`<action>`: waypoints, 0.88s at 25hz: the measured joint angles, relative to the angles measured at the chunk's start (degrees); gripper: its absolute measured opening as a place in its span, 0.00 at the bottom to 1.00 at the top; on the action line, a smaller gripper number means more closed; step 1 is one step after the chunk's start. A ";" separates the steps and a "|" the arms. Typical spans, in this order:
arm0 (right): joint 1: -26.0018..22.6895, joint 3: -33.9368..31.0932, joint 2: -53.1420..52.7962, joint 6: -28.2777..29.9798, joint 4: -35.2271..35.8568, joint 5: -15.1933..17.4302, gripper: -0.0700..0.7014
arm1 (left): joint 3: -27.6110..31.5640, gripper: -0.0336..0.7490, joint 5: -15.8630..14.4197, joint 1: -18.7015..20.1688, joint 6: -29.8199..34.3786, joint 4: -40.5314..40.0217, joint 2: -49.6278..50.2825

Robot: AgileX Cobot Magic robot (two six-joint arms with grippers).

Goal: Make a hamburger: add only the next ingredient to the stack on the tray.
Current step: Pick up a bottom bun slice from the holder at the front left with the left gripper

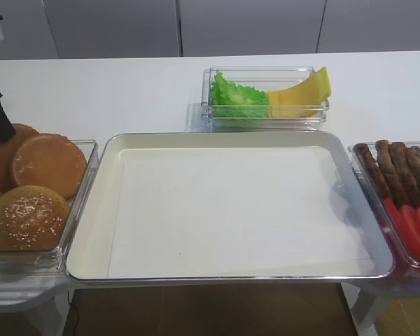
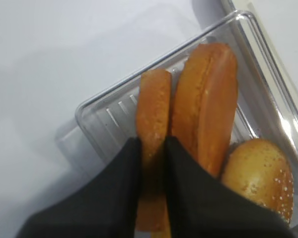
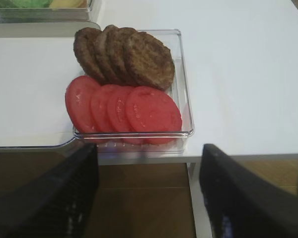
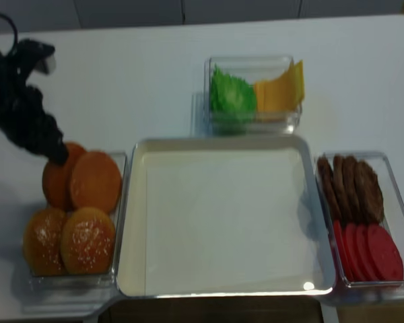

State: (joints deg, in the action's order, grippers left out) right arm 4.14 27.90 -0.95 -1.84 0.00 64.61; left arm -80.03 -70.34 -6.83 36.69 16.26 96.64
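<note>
At the left edge of the frame, a flat bun half (image 2: 153, 119) is pinched on edge by the left gripper (image 2: 151, 163) inside the bun container (image 2: 97, 116). The tray (image 1: 91, 210) is bare. The neighbouring bun half (image 2: 206, 104) may be dragged along when the pinched one is lifted.

Golden flat bun half (image 2: 153, 114) stands on edge, claw-pinched.

A clear container (image 3: 181, 89) at the tabletop's (image 3: 248, 74) front edge holds brown patties (image 3: 126, 54) behind tomato slices (image 3: 124, 109).
</note>
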 joint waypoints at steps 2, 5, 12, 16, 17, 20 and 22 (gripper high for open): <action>0.00 0.00 0.00 0.00 0.00 0.00 0.74 | -0.11 0.17 0.00 0.00 0.00 0.00 -0.97; 0.00 0.00 0.00 -0.09 0.00 0.00 0.74 | -0.11 0.17 0.00 0.00 -0.22 0.37 -2.67; 0.00 0.00 0.00 -0.09 0.00 0.00 0.74 | -0.11 0.17 -0.15 0.49 -1.86 0.47 -9.34; 0.00 0.00 0.00 -0.09 0.00 0.00 0.74 | -0.23 0.16 -0.45 0.58 -2.82 0.35 -13.02; 0.00 0.00 0.00 -0.09 0.00 0.00 0.74 | -0.23 0.16 -0.55 0.58 -2.99 0.19 -13.80; 0.00 0.00 0.00 -0.09 0.00 0.00 0.74 | -0.23 0.16 -0.83 0.58 -5.21 -0.62 -15.98; 0.00 0.00 0.00 -0.09 0.00 0.00 0.74 | -0.23 0.16 -0.88 1.13 -6.87 -0.85 -17.40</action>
State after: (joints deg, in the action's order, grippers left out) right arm 4.14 27.90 -0.95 -1.94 0.00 64.61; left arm -80.26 -71.22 -5.70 29.82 15.41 79.24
